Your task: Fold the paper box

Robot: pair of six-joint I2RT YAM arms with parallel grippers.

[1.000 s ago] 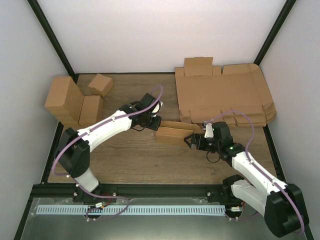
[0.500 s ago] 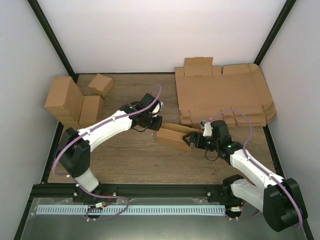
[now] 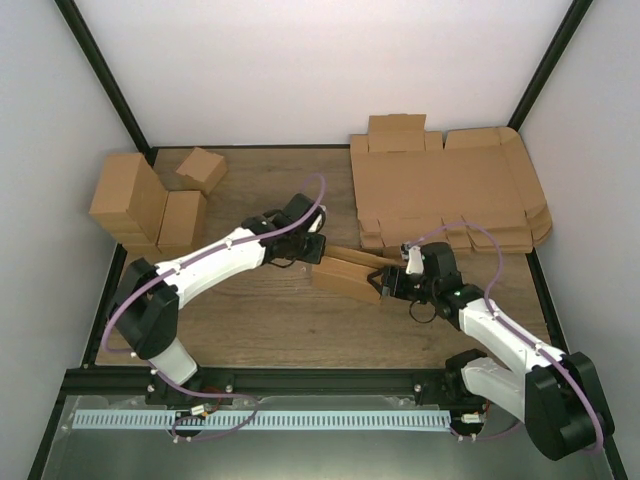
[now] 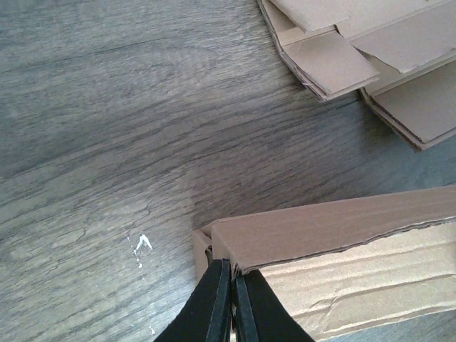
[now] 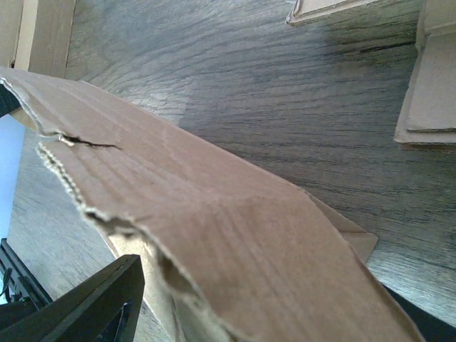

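Two grippers are working on one paper box [image 3: 348, 272], which is lying near the middle of the tabletop [image 3: 260, 310], well apart from the stack of flat cardboard sheets [image 3: 450, 190] at the far right and the folded boxes [image 3: 140, 205] at the far left.

Step in hand, as I am judging it: closing the long body while both ends are being restrained.
- I am holding the left gripper [image 4: 230, 274] fully closed, pinching a thin cardboard wall at the box's left corner.
- I am keeping the right gripper [image 3: 382, 284] at the opposite end, its jaws standing apart with the top panel between them. I cannot tell whether the pads are pressing.

The next move is calling for a firm hold at the right end, then a press that brings the raised panel down onto the body without worsening the torn, ragged edge.

Both wrist views are cropping the box. Its interior, tabs and right end flap are staying hidden from me.
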